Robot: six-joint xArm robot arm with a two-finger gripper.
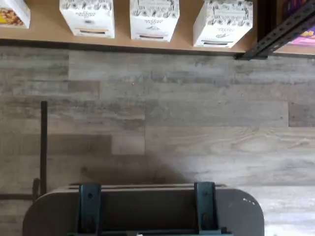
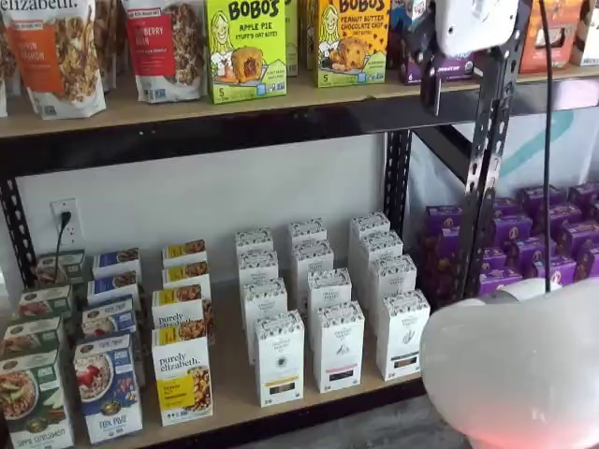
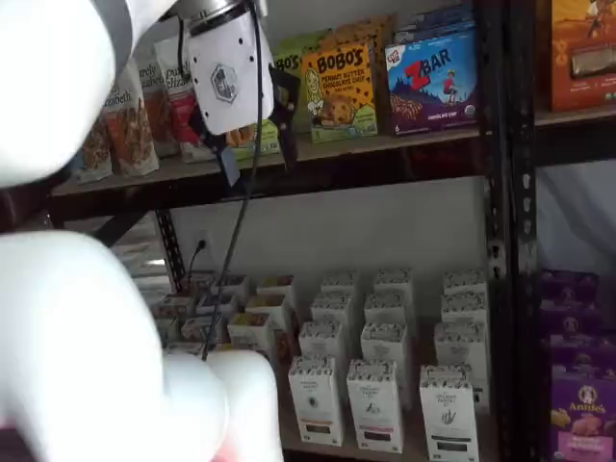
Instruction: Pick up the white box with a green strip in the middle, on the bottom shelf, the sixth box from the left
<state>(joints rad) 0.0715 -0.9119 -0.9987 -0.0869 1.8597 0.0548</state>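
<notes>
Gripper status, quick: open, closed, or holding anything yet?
Gripper: up by the upper shelf in both shelf views, holding nothing; open, the fingers show a clear gap in the wrist view.

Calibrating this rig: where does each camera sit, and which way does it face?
Wrist view: on the wrist, looking down at floor and the bottom shelf; its dark mount shows.
A shelf view: faces the shelves; the gripper hangs above, white arm below.
A shelf view: faces them too; white arm looms close.
All share the white box.

the blurred arm hides the bottom shelf's left boxes
</notes>
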